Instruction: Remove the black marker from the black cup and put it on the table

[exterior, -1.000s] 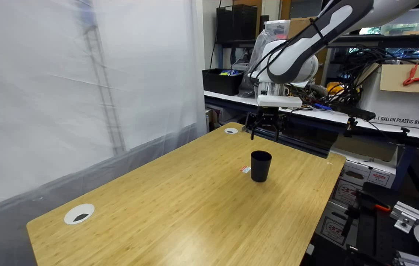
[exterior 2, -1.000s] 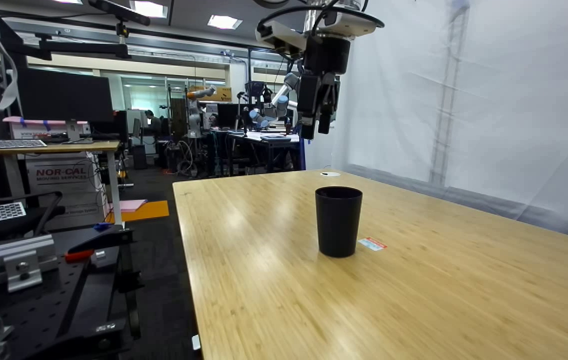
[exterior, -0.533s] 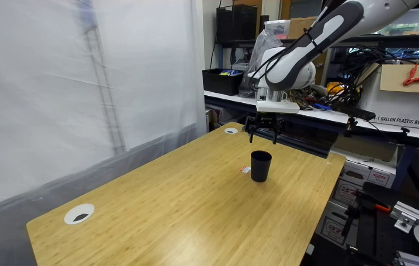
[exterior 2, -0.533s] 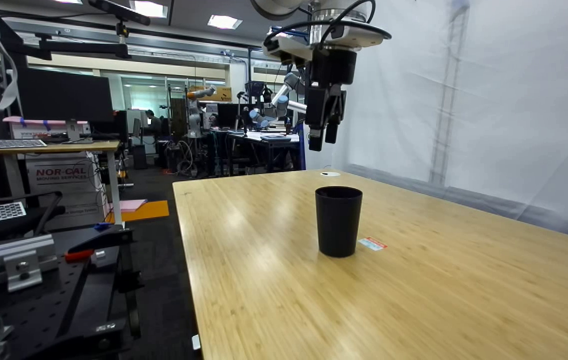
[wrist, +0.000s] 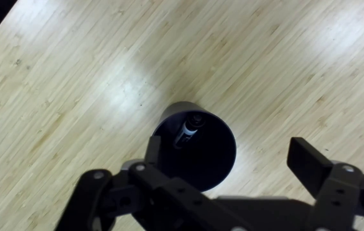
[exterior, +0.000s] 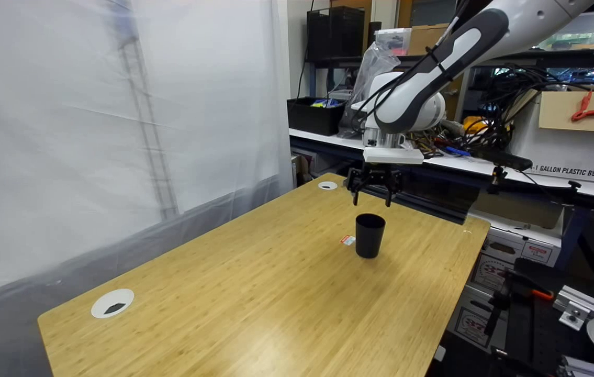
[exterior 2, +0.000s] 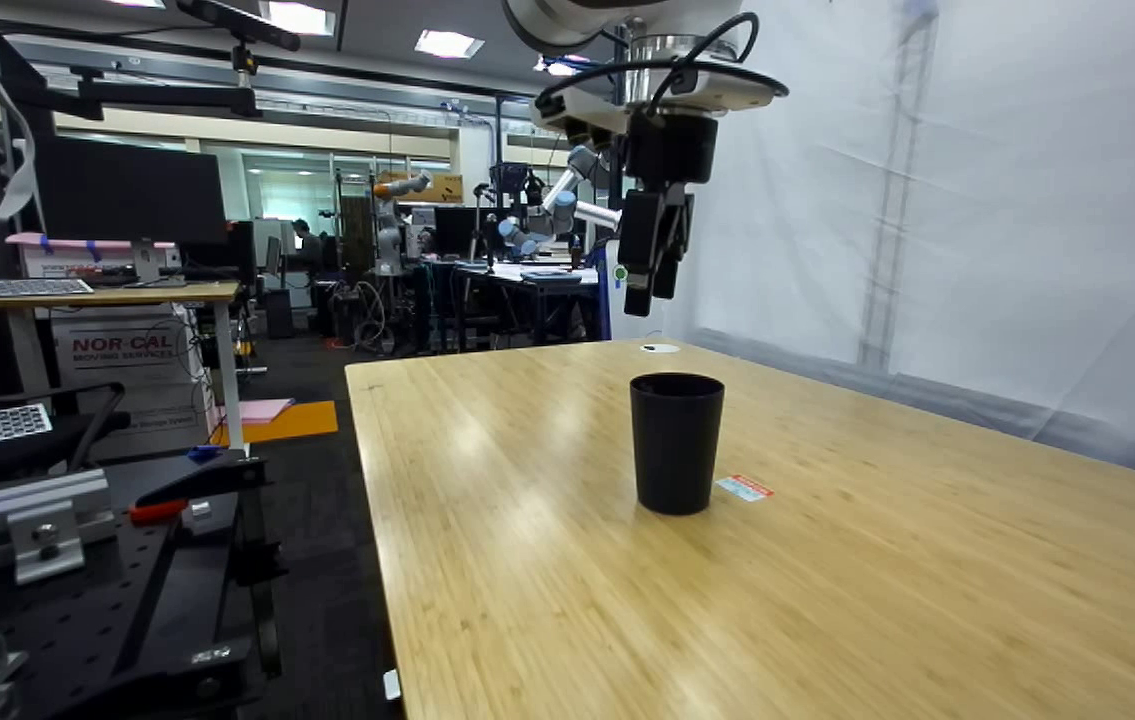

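Near wrist-view centre, black marker [wrist: 187,132] inside cup [wrist: 210,152].
Gripper [wrist: 225,144] spread, empty; grasp, lift, laying on table [wrist: 265,64] seemingly remain.

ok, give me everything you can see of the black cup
The plain black tapered cup looks matte, perhaps plastic, with a round open mouth wider than its base and no handle in sight. It stands upright on the light wood-grain table, beside a small flat red-and-white label. In the wrist view, a cylindrical black marker with a white band slants inside it; the bottom is too dark to read. The open black two-finger end effector hangs higher, clear of it.
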You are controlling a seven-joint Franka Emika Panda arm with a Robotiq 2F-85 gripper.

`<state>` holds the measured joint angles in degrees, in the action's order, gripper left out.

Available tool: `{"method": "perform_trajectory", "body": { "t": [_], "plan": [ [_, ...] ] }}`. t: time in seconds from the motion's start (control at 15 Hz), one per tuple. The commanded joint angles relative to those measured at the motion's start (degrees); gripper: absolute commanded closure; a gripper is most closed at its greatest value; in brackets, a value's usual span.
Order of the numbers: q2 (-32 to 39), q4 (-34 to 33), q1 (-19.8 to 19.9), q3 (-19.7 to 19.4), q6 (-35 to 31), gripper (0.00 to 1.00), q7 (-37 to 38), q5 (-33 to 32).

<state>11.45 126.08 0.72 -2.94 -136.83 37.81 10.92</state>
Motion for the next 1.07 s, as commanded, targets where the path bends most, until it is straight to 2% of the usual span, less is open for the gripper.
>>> {"method": "perform_trajectory", "body": {
  "t": [0.0,0.33,0.67,0.8,1.0],
  "plan": [
    [0.0,-0.1,-0.3,-0.4,0.2,0.0,-0.1,0.1],
    [0.0,-0.1,-0.3,-0.4,0.2,0.0,-0.1,0.1],
    [3.1,-4.2,0.2,-0.3,1.3,0.0,-1.5,1.2],
    [4.6,-6.8,0.8,-0.1,2.1,0.0,-3.1,2.5],
    [7.5,-11.1,3.1,0.8,5.3,0.0,-10.0,9.2]
  ]
}}
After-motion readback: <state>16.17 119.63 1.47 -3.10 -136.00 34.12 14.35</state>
